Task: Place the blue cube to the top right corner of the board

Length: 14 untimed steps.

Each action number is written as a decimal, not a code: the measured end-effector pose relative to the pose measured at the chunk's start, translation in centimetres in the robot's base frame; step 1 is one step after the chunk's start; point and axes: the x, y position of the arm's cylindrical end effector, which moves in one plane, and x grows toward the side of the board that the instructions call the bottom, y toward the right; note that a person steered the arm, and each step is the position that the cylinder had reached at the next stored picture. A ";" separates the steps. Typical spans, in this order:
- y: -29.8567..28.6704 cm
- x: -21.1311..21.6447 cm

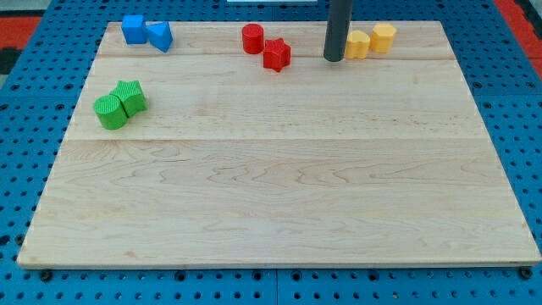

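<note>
Wooden board (279, 186) lies flat on the blue pegboard bench (34, 127), light maple w/ visible plank seams. We see our rod (339, 25) come down from 12 o'clock, dark and upright, and my tip (334, 59) sits on the board near its top edge, a bit right of centre.

Blue cube (133, 29) is up at approx 10 o'clock of the board, close to the top left corner. A blue triangular block (160, 36) sits just beside it at its 3 o'clock; touching or nearly so, can't tell which. The cube is well apart from my tip, which stands far off at its 3 o'clock.

Red cylinder (252, 39) and red star-shaped block (276, 54) sit together near top centre, at 9 o'clock of my tip, star closer to it but w/ a clear gap. Two yellow blocks are at 3 o'clock of my tip: nearer yellow block (358, 44) is just beside the rod, contact not clear; the other yellow block (383, 37) sits right against the first, slightly higher. Shapes look roundish, can't say exactly.

Green cylinder (110, 112) and a second green block (130, 97) are pressed together at 9 o'clock of the board.

No claw on this arm, so spread or pressed together doesn't apply; rod only.
</note>
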 end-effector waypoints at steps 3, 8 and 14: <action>-0.6 -1.0; -14.3 -8.5; -29.4 0.1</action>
